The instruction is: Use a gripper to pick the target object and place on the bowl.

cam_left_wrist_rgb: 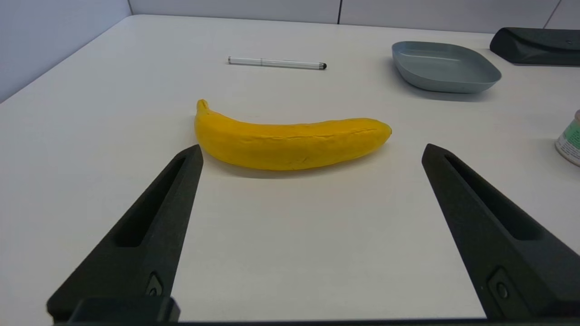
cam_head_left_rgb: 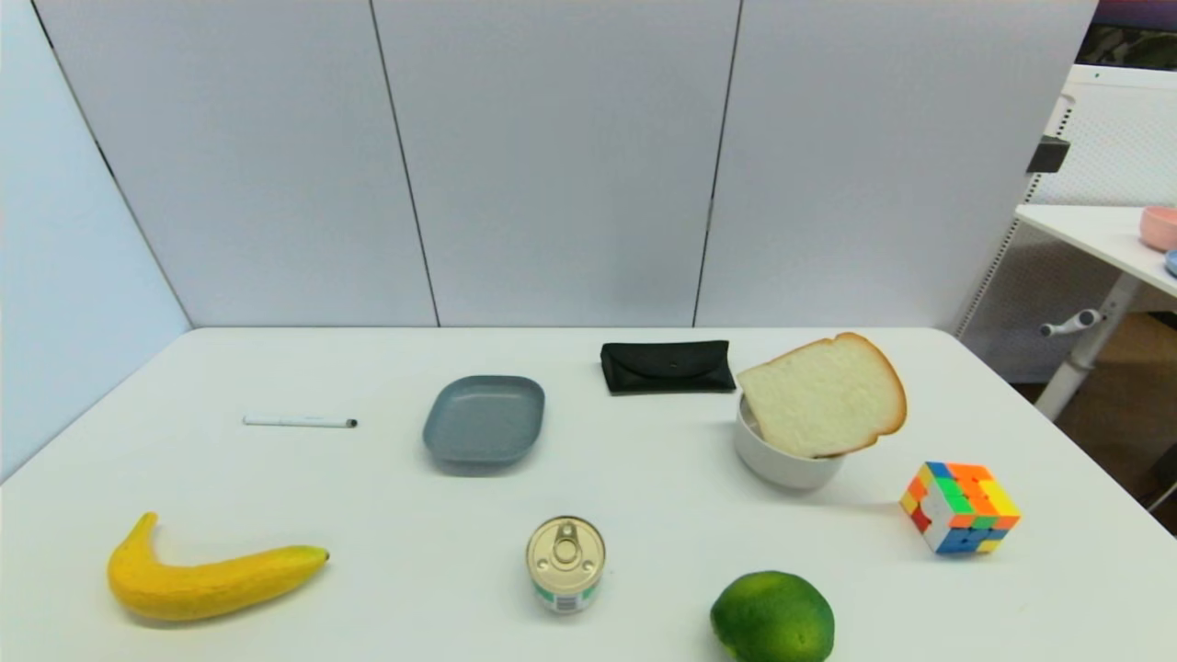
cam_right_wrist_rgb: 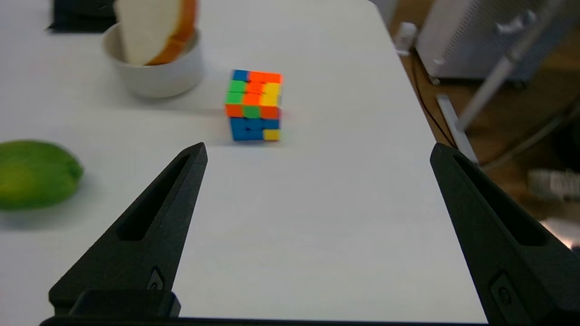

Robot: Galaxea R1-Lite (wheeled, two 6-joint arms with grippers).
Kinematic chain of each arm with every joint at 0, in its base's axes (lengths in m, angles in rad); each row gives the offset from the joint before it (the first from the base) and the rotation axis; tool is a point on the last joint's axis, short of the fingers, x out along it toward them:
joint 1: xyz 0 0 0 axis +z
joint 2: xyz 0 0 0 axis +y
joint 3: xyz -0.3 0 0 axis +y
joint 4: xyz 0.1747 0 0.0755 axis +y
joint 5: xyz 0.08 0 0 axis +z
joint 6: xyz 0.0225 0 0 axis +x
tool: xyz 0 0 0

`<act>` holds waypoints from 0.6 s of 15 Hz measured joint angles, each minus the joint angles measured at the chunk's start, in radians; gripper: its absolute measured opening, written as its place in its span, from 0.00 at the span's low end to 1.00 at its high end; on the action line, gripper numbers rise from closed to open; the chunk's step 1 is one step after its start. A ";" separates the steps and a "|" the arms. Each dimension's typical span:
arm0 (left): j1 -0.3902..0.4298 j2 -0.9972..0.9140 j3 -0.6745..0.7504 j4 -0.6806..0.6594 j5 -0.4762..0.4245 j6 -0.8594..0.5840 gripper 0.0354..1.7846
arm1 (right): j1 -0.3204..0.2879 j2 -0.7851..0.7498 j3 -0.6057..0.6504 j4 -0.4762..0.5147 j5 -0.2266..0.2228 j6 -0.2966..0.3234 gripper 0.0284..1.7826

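The toast slice, white with an orange-brown crust, lies tilted on the off-white bowl at the table's right back; one edge sits inside the rim. Both also show in the right wrist view, the toast and the bowl. Neither gripper shows in the head view. My right gripper is open and empty, well above bare table near the front right, short of the cube. My left gripper is open and empty, just in front of the yellow banana.
On the white table: a grey plate, a black case, a pen, a tin can, a green lime, a colour cube right of the bowl, the banana. The table's right edge drops to the floor.
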 joint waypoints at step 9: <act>0.000 0.000 0.000 0.000 0.000 0.000 0.96 | 0.113 -0.195 0.174 -0.034 -0.170 0.075 0.95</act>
